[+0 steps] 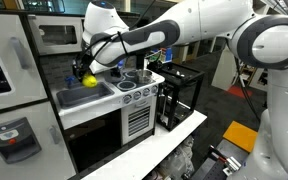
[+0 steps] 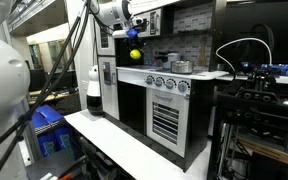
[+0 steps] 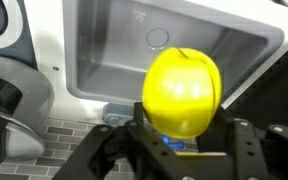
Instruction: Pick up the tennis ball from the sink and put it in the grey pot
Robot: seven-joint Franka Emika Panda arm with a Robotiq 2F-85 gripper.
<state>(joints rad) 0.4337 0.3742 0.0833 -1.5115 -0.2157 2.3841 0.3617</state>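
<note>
above the sink (image 3: 124, 50), the tool (image 3: 184, 128) grips the tennis ball (image 3: 182, 85) clear of the basin.

Tennis ball (image 3: 182, 92), centre of the wrist view: uniform bright yellow. Sink (image 3: 114, 45), upper part of the frame: grey-silver basin, bordered by a white counter (image 3: 62, 70). Gripper (image 3: 180, 150), bottom edge: black. Panel (image 3: 62, 135), lower left: grey brick pattern. In an exterior view, arm (image 1: 214, 22), top: white with a black section. In an exterior view, crate (image 2: 46, 128), lower left: blue.
</note>
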